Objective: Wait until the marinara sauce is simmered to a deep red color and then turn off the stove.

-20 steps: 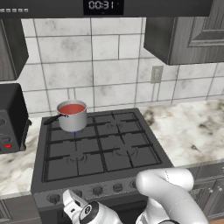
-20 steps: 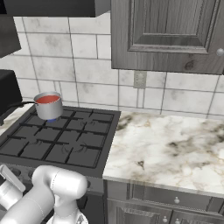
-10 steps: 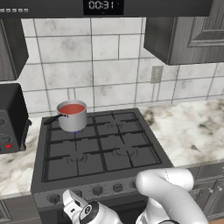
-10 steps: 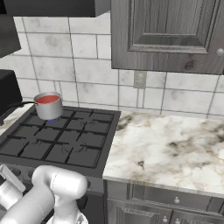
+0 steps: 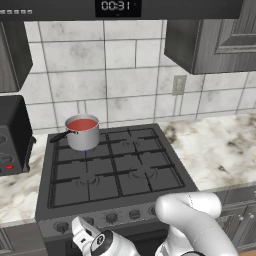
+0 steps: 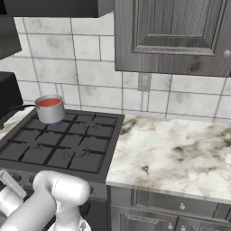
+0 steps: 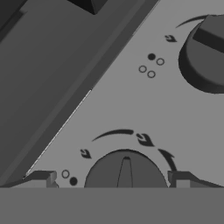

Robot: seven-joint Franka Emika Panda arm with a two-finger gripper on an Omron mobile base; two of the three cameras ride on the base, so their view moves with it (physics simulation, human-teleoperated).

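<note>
The marinara sauce (image 5: 82,124) (image 6: 48,103) is an orange-red disc in a small steel saucepan (image 5: 84,137) (image 6: 50,113) on the back left burner of the stove (image 5: 116,172) (image 6: 67,146). A bluish glow shows under the pan. My gripper (image 5: 81,233) (image 6: 8,181) hangs low at the stove's front panel, by the left knobs. In the hand view it (image 7: 116,180) stands open, with a fingertip (image 7: 42,178) on each side of a round knob (image 7: 126,168) and apart from it. A second knob (image 7: 209,51) sits at the upper right.
A black box-shaped appliance (image 5: 12,135) (image 6: 6,92) stands on the counter left of the stove. A marble counter (image 5: 222,145) (image 6: 180,155) stretches to the right under dark cabinets (image 6: 173,36). A display (image 5: 116,6) above the stove reads 00:31.
</note>
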